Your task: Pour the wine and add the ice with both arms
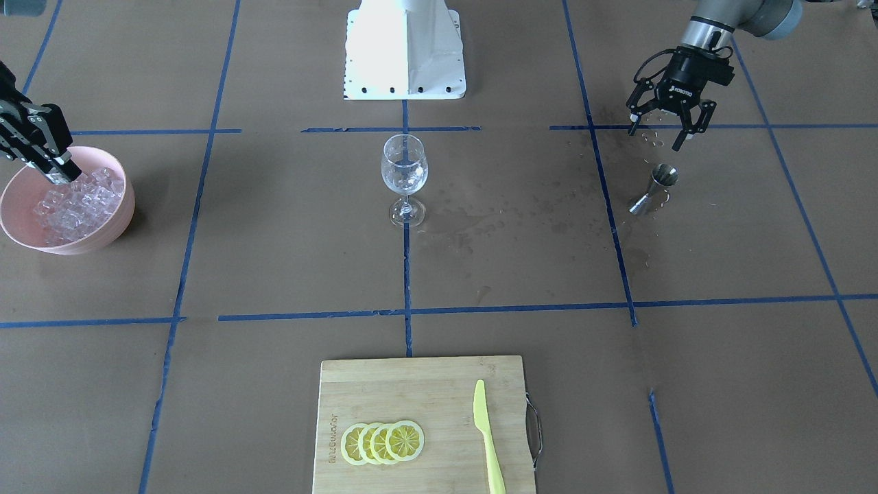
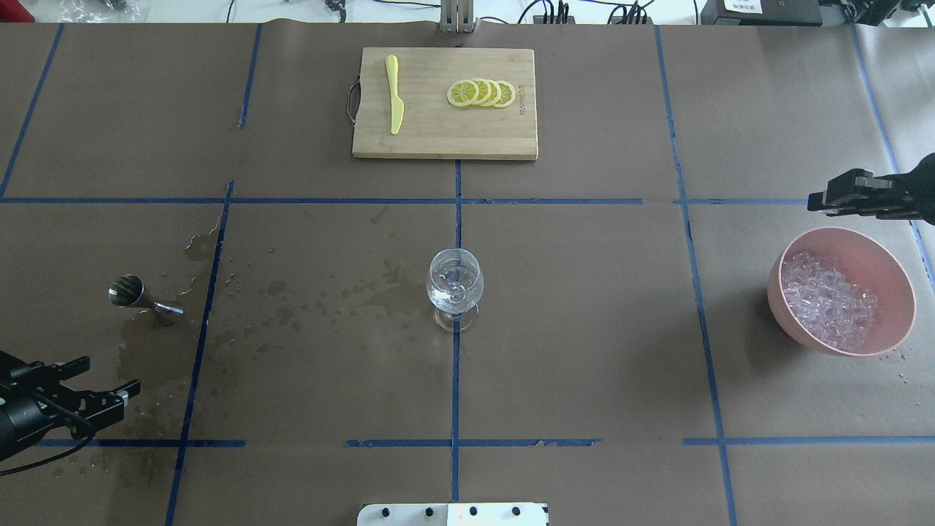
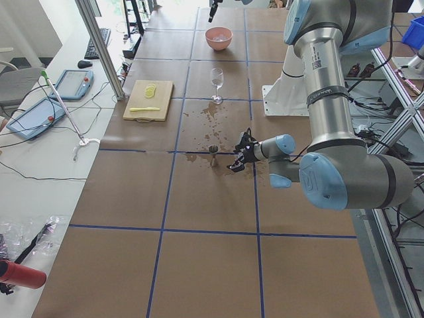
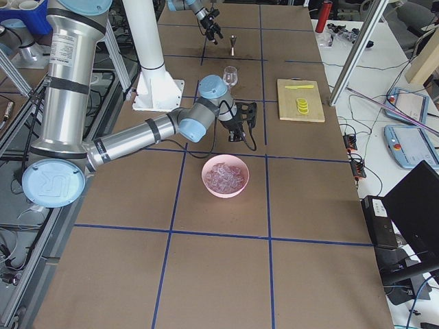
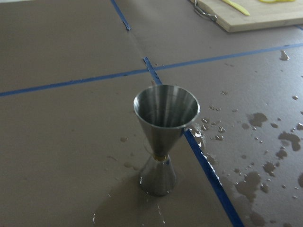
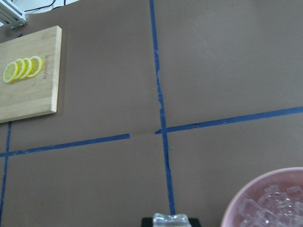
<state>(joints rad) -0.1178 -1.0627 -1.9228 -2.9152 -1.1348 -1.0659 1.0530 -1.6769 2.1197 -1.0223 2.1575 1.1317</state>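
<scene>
Left gripper: jaws are spread wide, nothing held. It is hung near the jigger, on the robot's side of it, not touching. The jigger is stood upright on the desk, just beside a blue tape line; its upper cup is seen empty in the left wrist view.

Wet patches are spread over the desk between the jigger and the wine glass. The glass is stood at desk centre on a tape line. A little wine seems to be held in it, though that is hard to confirm through clear glass.

Right gripper: jaws are closed narrow on one ice cube, seen at the bottom edge of the right wrist view. It is hung by the pink bowl, where the rest of the ice is heaped. It is well higher than the bowl's rim.

A cutting board with lemon slices and a yellow knife is laid at the far edge.
</scene>
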